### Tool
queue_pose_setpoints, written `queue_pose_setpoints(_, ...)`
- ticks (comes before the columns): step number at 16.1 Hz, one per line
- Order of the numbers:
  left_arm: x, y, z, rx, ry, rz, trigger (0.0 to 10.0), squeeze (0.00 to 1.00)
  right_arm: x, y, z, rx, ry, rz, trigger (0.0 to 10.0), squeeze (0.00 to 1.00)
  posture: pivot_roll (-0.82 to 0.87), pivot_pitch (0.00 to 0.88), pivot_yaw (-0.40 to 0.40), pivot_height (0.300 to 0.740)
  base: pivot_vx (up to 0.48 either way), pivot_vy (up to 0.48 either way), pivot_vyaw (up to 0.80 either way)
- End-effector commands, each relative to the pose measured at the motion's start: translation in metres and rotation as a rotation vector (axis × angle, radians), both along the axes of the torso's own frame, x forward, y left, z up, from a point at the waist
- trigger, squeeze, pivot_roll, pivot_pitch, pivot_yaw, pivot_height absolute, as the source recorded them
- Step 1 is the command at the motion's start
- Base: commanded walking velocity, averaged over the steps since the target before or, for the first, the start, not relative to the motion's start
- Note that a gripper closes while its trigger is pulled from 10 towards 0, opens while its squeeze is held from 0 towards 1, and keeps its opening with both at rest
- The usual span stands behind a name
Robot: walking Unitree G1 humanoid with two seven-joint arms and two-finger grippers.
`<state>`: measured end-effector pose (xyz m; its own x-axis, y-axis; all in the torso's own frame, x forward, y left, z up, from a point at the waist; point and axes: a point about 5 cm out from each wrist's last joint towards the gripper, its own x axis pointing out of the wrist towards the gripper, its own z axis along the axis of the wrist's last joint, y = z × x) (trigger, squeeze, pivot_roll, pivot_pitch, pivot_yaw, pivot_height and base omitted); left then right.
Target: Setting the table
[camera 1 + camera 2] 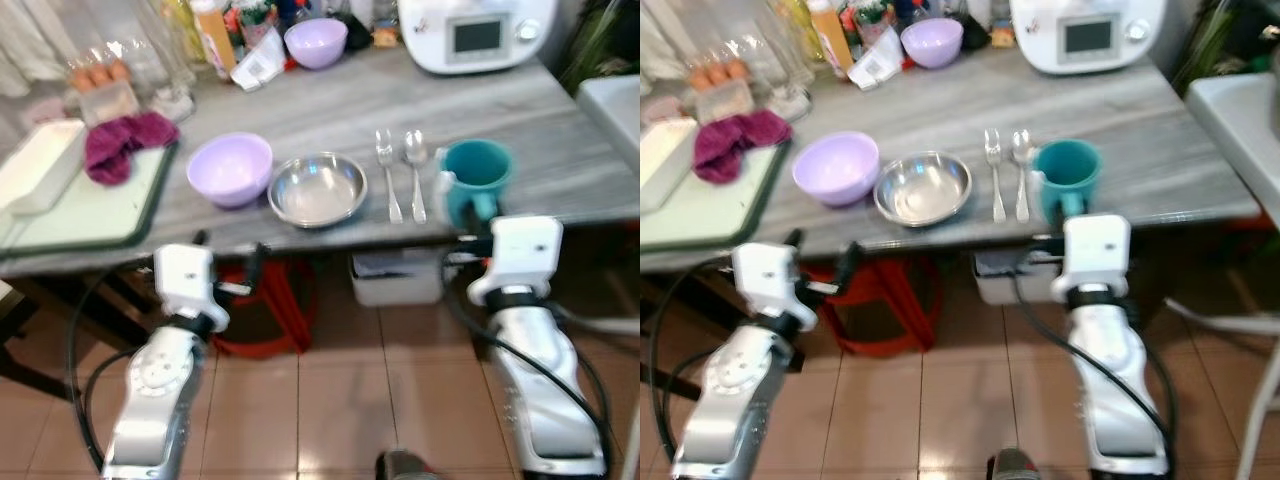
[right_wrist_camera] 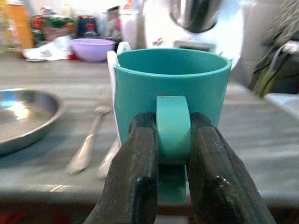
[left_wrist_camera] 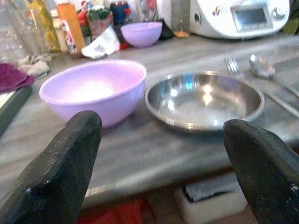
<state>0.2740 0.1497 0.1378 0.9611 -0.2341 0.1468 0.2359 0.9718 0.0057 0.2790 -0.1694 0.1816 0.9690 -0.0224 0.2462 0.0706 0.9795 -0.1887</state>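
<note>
The right gripper (image 2: pixel 173 154) is clamping the teal mug (image 1: pixel 478 175) by its handle at the table's (image 1: pixel 560 120) near edge, and should be keeping it upright, while the left gripper (image 3: pixel 163 172) is hanging apart.

Your right gripper (image 2: pixel 170 154) is clamped on the mug (image 1: pixel 477 177) handle at the table (image 1: pixel 560 150) edge. Just left, the spoon (image 1: pixel 415 170) and fork (image 1: pixel 386 170) block sideways travel. Bare tabletop lies behind and right of the mug. Your left gripper's (image 3: pixel 163 158) spread fingers face 2 bowls (image 3: pixel 96 91) (image 3: pixel 203 98), touching.
</note>
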Motion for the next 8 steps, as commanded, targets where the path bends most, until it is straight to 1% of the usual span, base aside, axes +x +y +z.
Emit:
queue_pose_setpoints(1, -0.0005, 0.0081, 0.0034, 0.014, -0.008, 0.018, 10.0, 0.0, -0.0014, 0.0074, 0.0106, 0.009, -0.052, 0.025, 10.0, 0.0, -0.13, 0.177, 0.106, 0.74, 0.364, 0.0, 0.0)
queue_pose_setpoints(5, -0.0001, 0.0086, 0.0046, 0.016, -0.012, 0.018, 10.0, 0.0, -0.0014, 0.0083, 0.0157, -0.01, -0.076, 0.027, 10.0, 0.0, -0.13, 0.177, 0.105, 0.74, 0.338, 0.0, 0.0)
queue_pose_setpoints(7, -0.0001, 0.0086, 0.0046, 0.016, -0.011, 0.017, 10.0, 0.0, -0.0016, 0.0124, 0.0194, -0.054, -0.099, 0.049, 10.0, 0.0, -0.13, 0.177, 0.105, 0.74, 0.356, 0.0, 0.0)
queue_pose_setpoints(8, 0.0002, 0.0081, 0.0042, 0.016, -0.011, 0.018, 10.0, 0.0, -0.0013, 0.0133, 0.0195, -0.053, -0.1, 0.052, 10.0, 0.0, -0.13, 0.174, 0.1, 0.74, 0.349, 0.0, 0.0)
